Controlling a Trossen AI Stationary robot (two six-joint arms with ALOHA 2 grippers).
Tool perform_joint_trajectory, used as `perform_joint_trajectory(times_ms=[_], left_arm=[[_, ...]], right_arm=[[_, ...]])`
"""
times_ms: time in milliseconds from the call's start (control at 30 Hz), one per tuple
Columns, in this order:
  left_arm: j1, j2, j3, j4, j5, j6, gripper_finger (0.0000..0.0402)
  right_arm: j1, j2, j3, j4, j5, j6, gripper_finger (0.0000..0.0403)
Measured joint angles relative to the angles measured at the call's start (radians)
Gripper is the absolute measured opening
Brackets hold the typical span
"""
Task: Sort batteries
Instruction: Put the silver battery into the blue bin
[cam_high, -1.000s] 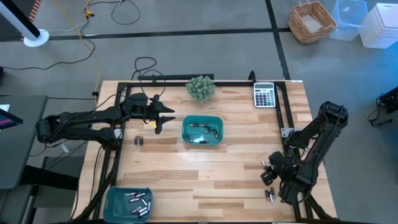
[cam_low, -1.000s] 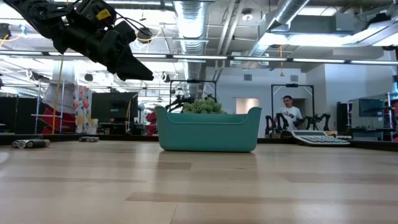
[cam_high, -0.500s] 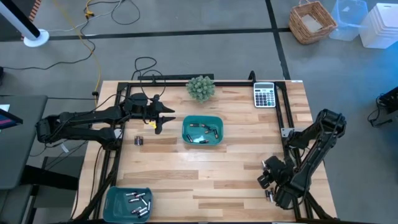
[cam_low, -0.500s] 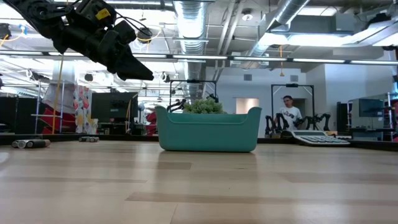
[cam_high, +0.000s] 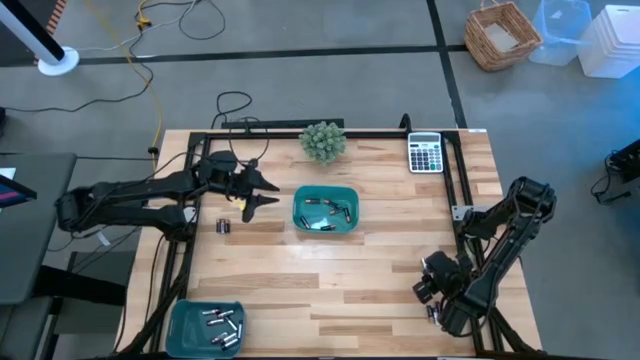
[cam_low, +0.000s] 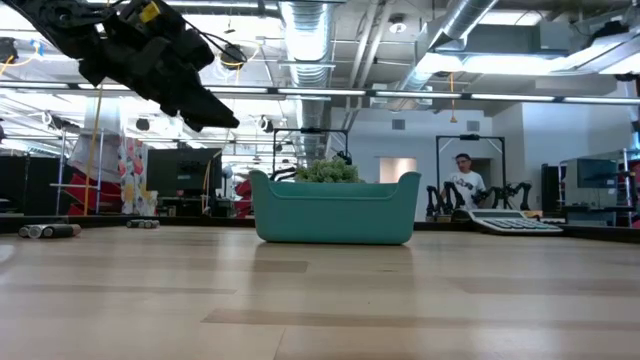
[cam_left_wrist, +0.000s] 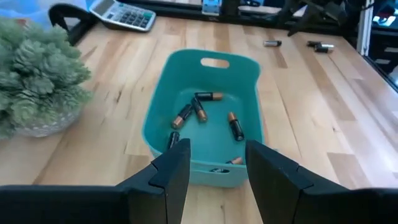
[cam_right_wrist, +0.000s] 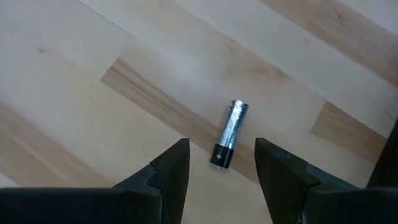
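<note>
I've got the left arm stretched flat across the surface (cam_high: 330, 280) from its left edge, wrist raised, left pincer (cam_high: 262, 197) hanging in the air just beside the teal tray (cam_high: 326, 210) at centre. Fingers (cam_left_wrist: 174, 168) apart w/ a clear gap, nothing between them. Wrist cam looks down into that tray: several copper-topped batteries (cam_left_wrist: 200, 112) loose on its floor. In the low view the left pincer (cam_low: 205, 108) sits high, well above the wood.

Right arm folded at the right edge, elbow up, forearm angled down toward the near right corner. Right pincer (cam_high: 434, 300) low over the wood, fingers (cam_right_wrist: 171, 168) spread w/ a gap, empty. One silver-and-black battery (cam_right_wrist: 229, 133) lies on the wood just ahead of the tips, not touched.

More cells: a few (cam_high: 223, 227) on the wood near the left arm, well apart from the centre tray; a bunch (cam_high: 222, 326) in a second teal tray (cam_high: 186, 318) at the near left corner.

Plant (cam_high: 323, 141) and calculator (cam_high: 425, 153) along the far edge. A person (cam_low: 464, 184) stands far back in the room.
</note>
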Motion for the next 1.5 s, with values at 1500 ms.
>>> perform_joint_trajectory(times_ms=[1500], left_arm=[[0.001, -0.034, 0.000, -0.019, -0.034, 0.017, 0.0148]], right_arm=[[-0.019, -0.002, -0.209, 0.237, 0.009, -0.030, 0.0059]])
